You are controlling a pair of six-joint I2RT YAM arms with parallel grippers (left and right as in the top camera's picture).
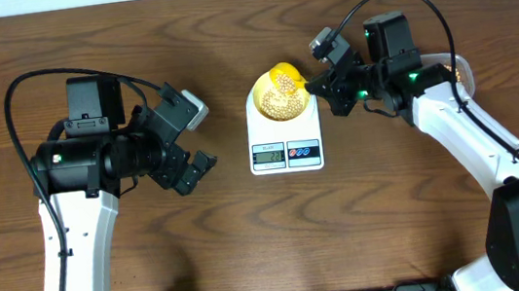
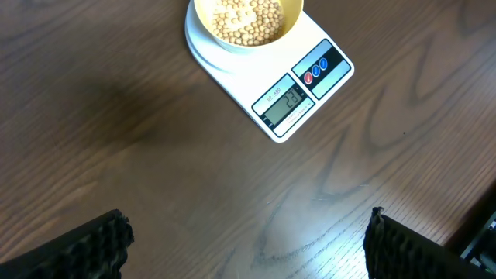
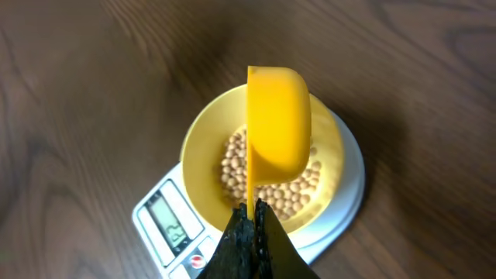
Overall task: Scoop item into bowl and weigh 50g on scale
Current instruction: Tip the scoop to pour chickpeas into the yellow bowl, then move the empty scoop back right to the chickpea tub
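Observation:
The white scale (image 1: 286, 150) sits mid-table with the pale-yellow bowl (image 1: 265, 92) on it, holding a layer of beige beans (image 1: 279, 105). My right gripper (image 1: 324, 86) is shut on the handle of a bright yellow scoop (image 1: 286, 76), which is turned on its side over the bowl's far right rim. In the right wrist view the scoop (image 3: 277, 128) hangs above the beans (image 3: 298, 192) in the bowl (image 3: 205, 147), with the gripper (image 3: 253, 221) below it and the scale (image 3: 167, 225) under the bowl. My left gripper (image 1: 187, 146) is open and empty, left of the scale. The left wrist view shows the scale (image 2: 298, 97) and the bowl (image 2: 246, 19).
A clear tub with beans (image 1: 461, 69) shows partly behind my right arm at the right. Dark wood table (image 1: 251, 244) all round.

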